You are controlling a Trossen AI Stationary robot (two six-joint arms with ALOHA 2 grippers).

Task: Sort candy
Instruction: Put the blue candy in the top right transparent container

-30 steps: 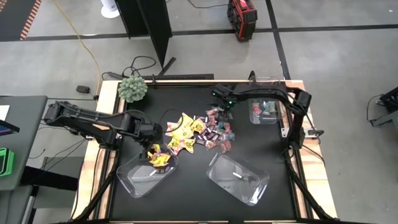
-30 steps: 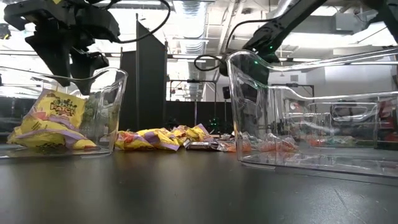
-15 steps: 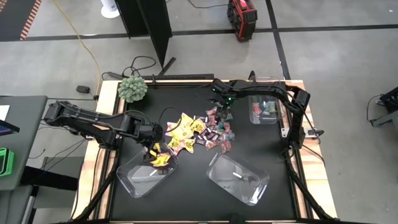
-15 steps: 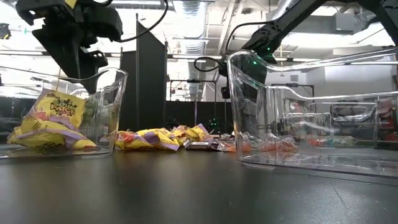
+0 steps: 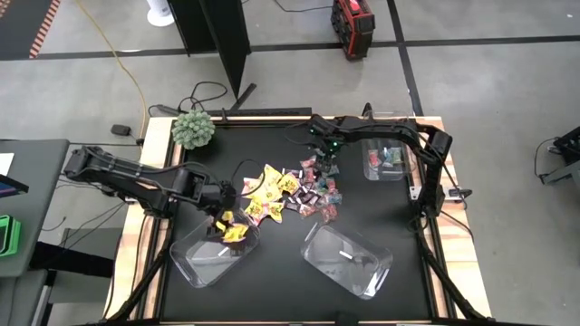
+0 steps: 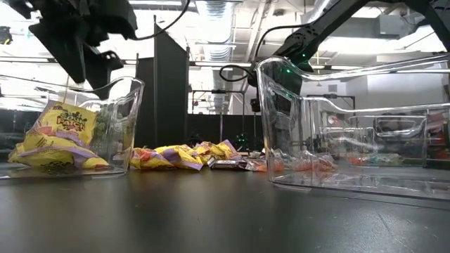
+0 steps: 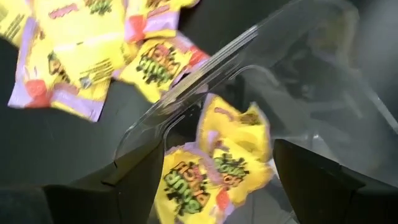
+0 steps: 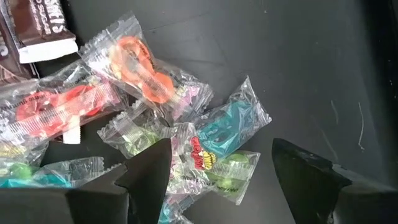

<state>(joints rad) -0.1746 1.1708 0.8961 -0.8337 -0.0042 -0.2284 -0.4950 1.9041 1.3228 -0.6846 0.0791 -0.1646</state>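
I'm lifting the left gripper [image 5: 220, 217] clear of the clear bin's [image 5: 195, 265] far corner with its fingers spread and empty; over the last second they have been opening, and the yellow packets [image 7: 214, 165] are now lying loose inside that bin (one more sorted, by my reckoning). The right gripper [image 8: 214, 171] is hanging, jaws apart, right over the clear-wrapped sweets [image 8: 227, 134] at the far edge of the candy pile [image 5: 290, 193], holding nothing. From above, both sets of fingertips are merging with the dark table [image 5: 272, 290], and I'm struggling to count what remains unsorted.
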